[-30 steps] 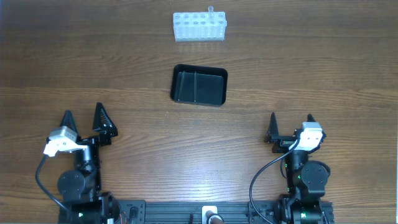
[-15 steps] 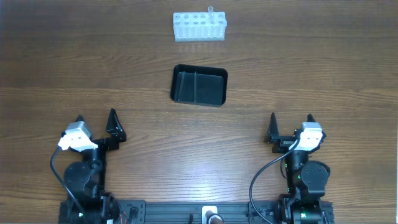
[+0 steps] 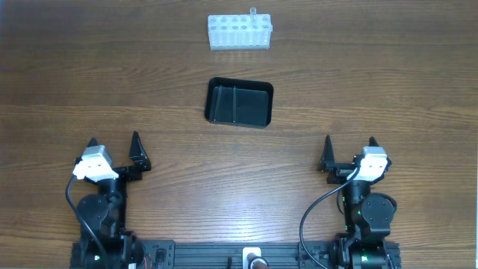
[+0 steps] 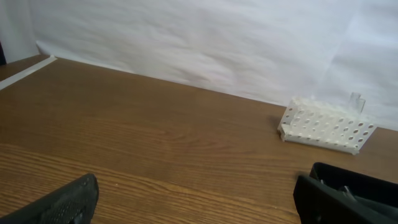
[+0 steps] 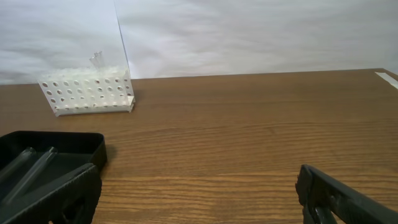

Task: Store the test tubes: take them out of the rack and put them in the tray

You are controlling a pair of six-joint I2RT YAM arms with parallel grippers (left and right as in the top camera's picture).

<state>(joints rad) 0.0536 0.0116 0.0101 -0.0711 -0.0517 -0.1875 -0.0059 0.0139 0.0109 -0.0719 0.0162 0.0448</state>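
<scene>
Table (image 3: 388,90) is finished in brown wood grain, smooth, low sheen. Rack (image 3: 239,33): white matt plastic, perforated. Tray (image 3: 210,104): black plastic, slightly glossy. Test tube (image 3: 252,11): clear, glass vs. plastic can't be told. Left gripper (image 3: 113,138) & right gripper (image 3: 349,139): black matt plastic. Backdrop (image 4: 186,37): white, matt, lightly creased.

From where the left gripper (image 3: 113,138) and right gripper (image 3: 349,139) sit, well apart with fingers spread, bare wood of the table (image 3: 239,172) runs up to the black tray (image 3: 210,104) in the middle, a low wall in the way. Beyond it, with a strip of wood between, stands the white rack (image 3: 239,33), one tube (image 3: 253,11) sticking up near its right end. Broad wood lies on both sides.
</scene>
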